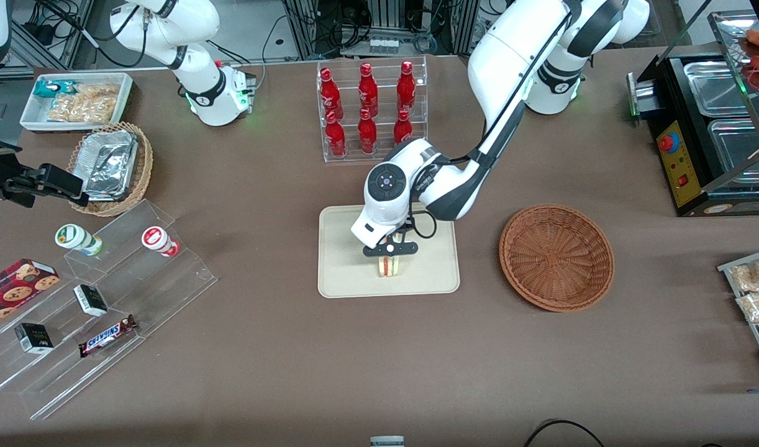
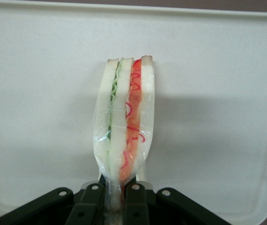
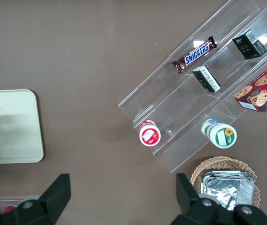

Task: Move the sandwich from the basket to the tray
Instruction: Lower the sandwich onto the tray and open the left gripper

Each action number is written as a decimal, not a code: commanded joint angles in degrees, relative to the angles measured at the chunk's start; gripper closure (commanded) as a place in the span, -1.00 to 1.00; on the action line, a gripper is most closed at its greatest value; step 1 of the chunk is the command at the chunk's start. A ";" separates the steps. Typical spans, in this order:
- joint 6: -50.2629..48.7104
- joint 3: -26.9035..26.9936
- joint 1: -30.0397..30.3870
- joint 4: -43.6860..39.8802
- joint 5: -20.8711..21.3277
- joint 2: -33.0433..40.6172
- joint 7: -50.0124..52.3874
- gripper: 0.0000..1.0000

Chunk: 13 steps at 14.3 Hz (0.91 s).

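My left arm's gripper (image 1: 390, 251) hangs over the beige tray (image 1: 348, 273), shut on the clear-wrapped sandwich (image 1: 389, 266). In the left wrist view the sandwich (image 2: 124, 122) stands on edge over the tray (image 2: 217, 117), its pale bread with green and red layers showing, and the two black fingers (image 2: 92, 206) pinch its wrapped narrow end. The sandwich's lower end is at or just above the tray surface; I cannot tell if it touches. The reddish-brown wicker basket (image 1: 556, 256) lies empty on the table beside the tray, toward the working arm's end.
A clear rack of red bottles (image 1: 368, 112) stands farther from the front camera than the tray. Toward the parked arm's end are a clear stepped shelf with snacks (image 1: 100, 298), a tan basket with foil containers (image 1: 109, 166) and a white snack bin (image 1: 75, 99). A black warmer (image 1: 709, 124) stands at the working arm's end.
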State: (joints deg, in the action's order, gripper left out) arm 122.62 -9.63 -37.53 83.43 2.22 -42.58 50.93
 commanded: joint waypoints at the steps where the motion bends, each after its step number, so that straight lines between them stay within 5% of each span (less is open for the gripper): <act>1: -0.54 0.40 -0.09 -1.86 0.33 -0.23 2.16 -0.41; 2: -0.80 0.49 0.00 -1.95 0.50 0.04 1.72 -0.99; 10: -11.07 6.55 0.44 -0.81 0.85 9.17 1.89 -1.00; 13: -16.78 7.08 5.70 0.41 0.41 12.68 0.84 -1.00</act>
State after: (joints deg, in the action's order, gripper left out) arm 108.60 -2.37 -34.85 80.88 2.52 -33.44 52.03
